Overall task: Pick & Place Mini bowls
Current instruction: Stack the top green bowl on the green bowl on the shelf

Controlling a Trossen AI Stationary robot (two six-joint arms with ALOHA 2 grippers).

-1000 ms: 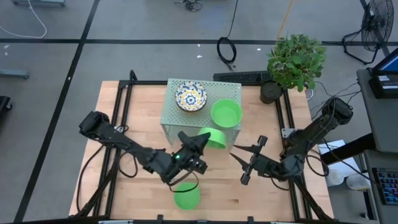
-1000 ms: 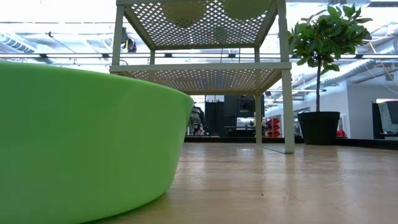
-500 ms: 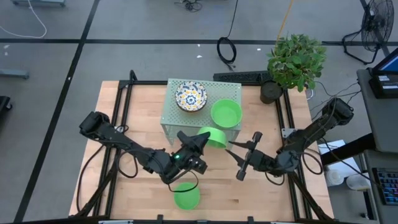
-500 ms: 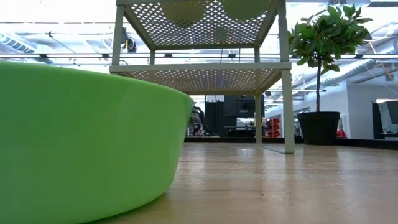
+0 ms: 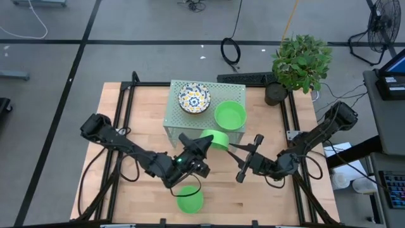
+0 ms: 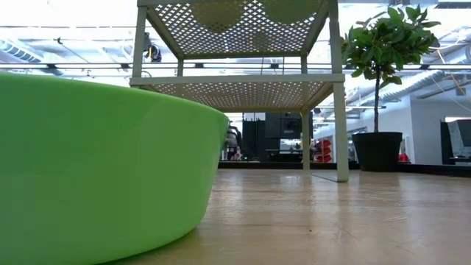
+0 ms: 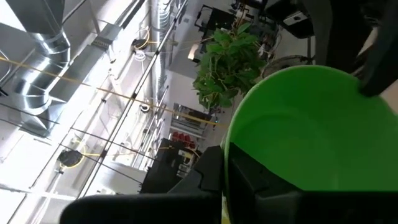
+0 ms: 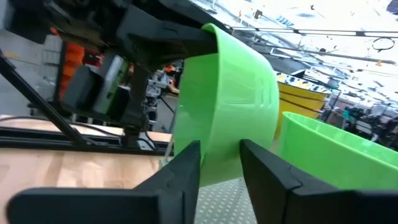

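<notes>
We see the left gripper (image 5: 193, 144) with jaws clamped on the rim of a tilted green bowl (image 5: 218, 139) at the stand's (image 5: 235, 94) front edge. The right gripper (image 5: 243, 158) has its jaws partly open, straddling that bowl's opposite rim. A floral bowl (image 5: 194, 98) and a second green bowl (image 5: 230, 116) sit atop the stand; a third green bowl (image 5: 189, 199) rests on the counter (image 5: 114, 114).
</notes>
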